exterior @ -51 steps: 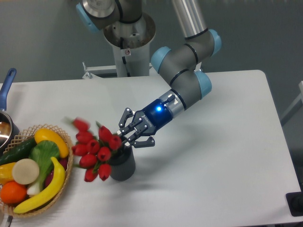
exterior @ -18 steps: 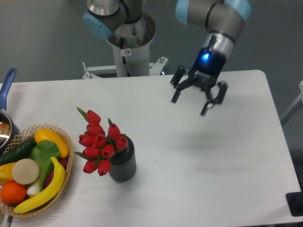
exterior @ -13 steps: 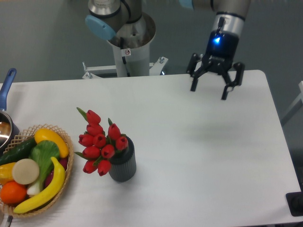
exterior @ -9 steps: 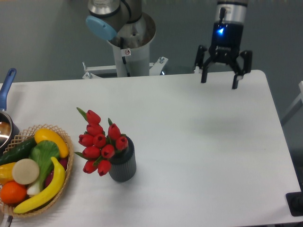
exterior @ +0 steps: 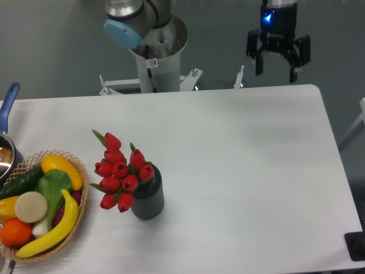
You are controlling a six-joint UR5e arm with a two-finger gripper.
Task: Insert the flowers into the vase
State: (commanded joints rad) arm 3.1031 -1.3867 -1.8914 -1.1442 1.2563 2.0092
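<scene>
Flowers sit in the vase, left-centre of the white table, red buds leaning out to the left over the rim, stems inside. Table is the biggest thing, white, mostly bare on the right. Wicker basket at the left edge holds a banana, an orange, a cucumber and a green leafy vegetable; it is near the vase, not touching. A blue pot handle pokes in at the far left. My gripper hangs beyond the table's far edge, top right, fingers spread wide, holding nothing, well apart from the vase.
</scene>
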